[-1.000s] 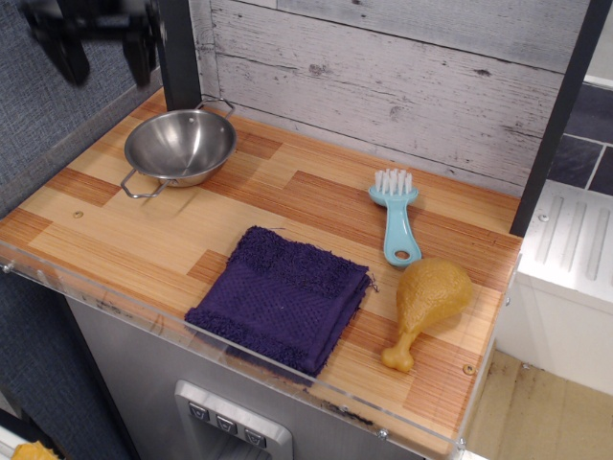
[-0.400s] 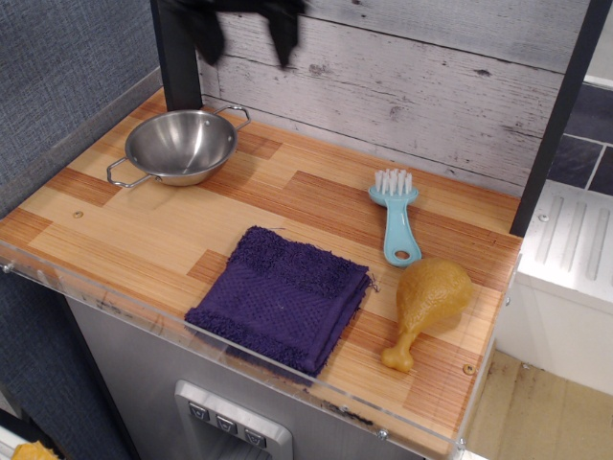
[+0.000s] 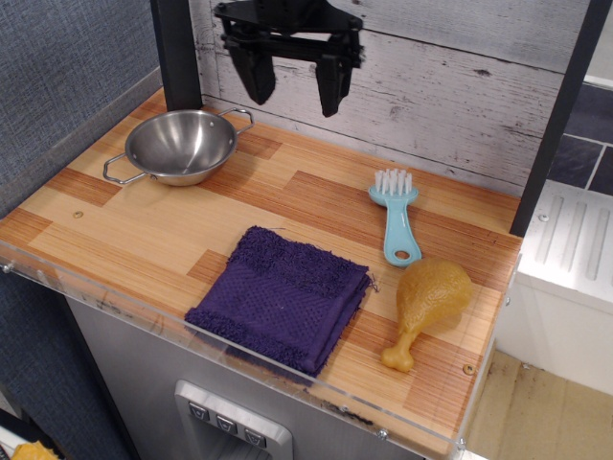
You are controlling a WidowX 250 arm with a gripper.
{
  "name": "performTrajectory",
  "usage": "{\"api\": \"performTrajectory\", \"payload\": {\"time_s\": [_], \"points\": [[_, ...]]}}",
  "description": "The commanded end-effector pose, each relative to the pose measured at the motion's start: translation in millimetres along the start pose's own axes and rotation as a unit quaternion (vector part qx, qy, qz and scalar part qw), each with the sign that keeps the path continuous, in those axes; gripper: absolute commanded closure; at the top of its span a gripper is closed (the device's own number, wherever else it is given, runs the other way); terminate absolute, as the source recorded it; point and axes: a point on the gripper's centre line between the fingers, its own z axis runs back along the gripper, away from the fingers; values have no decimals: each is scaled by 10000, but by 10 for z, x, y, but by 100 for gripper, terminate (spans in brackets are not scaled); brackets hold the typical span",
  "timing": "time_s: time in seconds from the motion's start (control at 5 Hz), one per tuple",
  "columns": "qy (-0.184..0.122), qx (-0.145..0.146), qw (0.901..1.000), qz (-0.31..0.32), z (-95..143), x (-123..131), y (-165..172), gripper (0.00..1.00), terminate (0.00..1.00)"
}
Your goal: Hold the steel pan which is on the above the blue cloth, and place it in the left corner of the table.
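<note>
Whitewashed planks back a striped wooden desk (image 3: 144,240). Black gripper (image 3: 294,91) hangs high against that wall, jaws spread wide and holding nothing. Below and left of the jaws, the pan (image 3: 180,146) sits in the desk's far left corner, well apart from the cloth (image 3: 281,299) lying nearer the front edge. Placement looks finished; nothing obvious remains.

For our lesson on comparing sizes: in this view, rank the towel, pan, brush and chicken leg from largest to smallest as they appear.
1. Towel
2. Pan
3. Chicken leg
4. Brush
The towel and leg sit nearer the camera, which may flatter them.
</note>
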Motion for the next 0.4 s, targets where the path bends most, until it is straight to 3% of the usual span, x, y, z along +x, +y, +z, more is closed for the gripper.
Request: {"api": "performTrajectory", "payload": {"time_s": [0.0, 0.2], "points": [[-136, 603, 9980, 132, 229, -105, -24, 0, 0], [-136, 603, 9980, 132, 229, -105, -24, 0, 100]]}}
